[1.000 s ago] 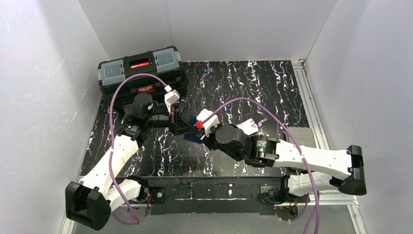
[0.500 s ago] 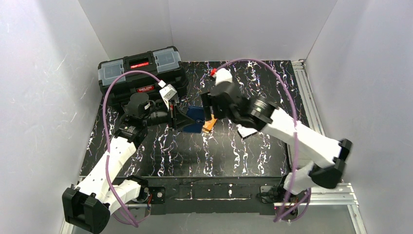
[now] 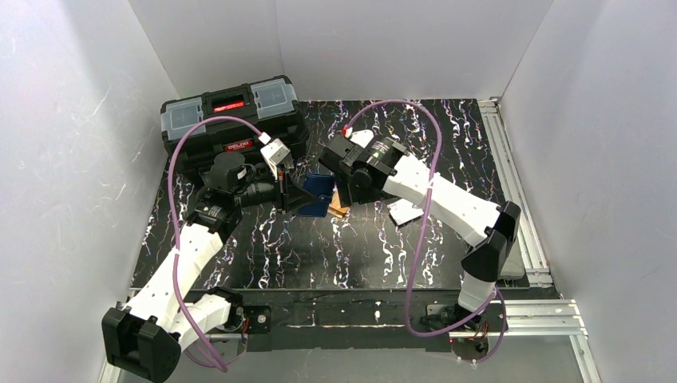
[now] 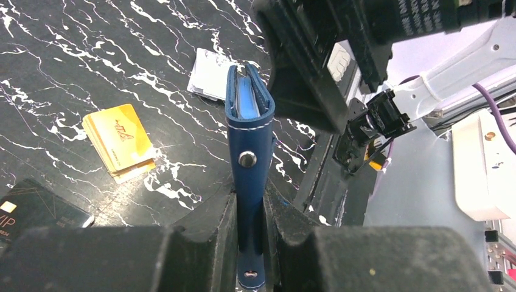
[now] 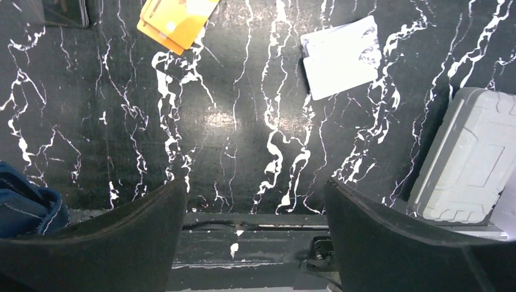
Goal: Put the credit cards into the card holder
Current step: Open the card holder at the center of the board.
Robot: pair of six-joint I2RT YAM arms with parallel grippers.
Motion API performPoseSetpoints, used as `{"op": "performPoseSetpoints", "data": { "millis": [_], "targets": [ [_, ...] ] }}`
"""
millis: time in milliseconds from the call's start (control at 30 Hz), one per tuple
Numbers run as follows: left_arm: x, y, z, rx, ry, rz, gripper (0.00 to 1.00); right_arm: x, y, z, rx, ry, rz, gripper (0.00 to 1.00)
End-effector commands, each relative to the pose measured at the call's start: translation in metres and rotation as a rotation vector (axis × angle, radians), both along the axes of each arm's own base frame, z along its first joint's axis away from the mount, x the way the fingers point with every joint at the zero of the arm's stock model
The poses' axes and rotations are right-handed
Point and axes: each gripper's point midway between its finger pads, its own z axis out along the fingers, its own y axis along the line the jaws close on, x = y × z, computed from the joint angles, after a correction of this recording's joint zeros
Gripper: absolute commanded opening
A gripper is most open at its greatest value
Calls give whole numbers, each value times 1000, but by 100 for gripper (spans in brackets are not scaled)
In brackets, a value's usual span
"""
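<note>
My left gripper [image 3: 303,199] is shut on the navy blue card holder [image 3: 319,194] and holds it upright on edge above the table; in the left wrist view [image 4: 249,204] the holder [image 4: 249,134] is slightly parted at the top and shows light blue inside. Several orange-yellow credit cards [image 4: 122,143] lie stacked on the table, also in the right wrist view [image 5: 176,18] and partly in the top view [image 3: 339,207]. Whitish-grey cards [image 3: 405,211] lie to their right [image 5: 341,55]. My right gripper [image 3: 345,187] is open and empty [image 5: 255,201], just right of the holder.
A big black toolbox [image 3: 231,120] stands at the back left. A black card [image 4: 30,210] lies near the orange stack. A grey pad [image 5: 468,158] sits at the table's right edge. White walls enclose the table on three sides.
My right arm has risen from low over the table's near middle and swung toward the back, right of the holder. The orange cards now show on the table. My left gripper shifted slightly back with the holder.
</note>
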Motion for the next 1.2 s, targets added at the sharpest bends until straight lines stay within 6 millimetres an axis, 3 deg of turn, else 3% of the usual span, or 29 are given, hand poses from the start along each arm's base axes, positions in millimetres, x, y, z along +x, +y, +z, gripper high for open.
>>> {"op": "performPoseSetpoints", "data": {
  "millis": [0, 133, 633, 767, 1000, 1100, 1167],
  "targets": [
    [-5, -2, 25, -20, -96, -39, 0, 2, -21, 24, -23, -55, -91, 87],
    [-8, -2, 24, -14, -102, -59, 0, 4, -20, 28, -23, -65, -117, 92],
    [-9, -2, 28, -5, -127, -58, 0, 9, -24, 53, 104, -167, -129, 95],
    [-4, -3, 28, 4, -127, -48, 0, 4, -30, 54, 116, -150, -153, 98],
    [2, -4, 24, 23, -151, -34, 0, -7, -28, 40, 205, -150, -65, 98],
    [7, -4, 22, 38, -177, -14, 0, -15, -12, 48, 356, -167, 40, 95],
    [12, -3, 21, 50, -191, 10, 0, -22, 4, 64, 514, -209, 119, 93]
  ]
}}
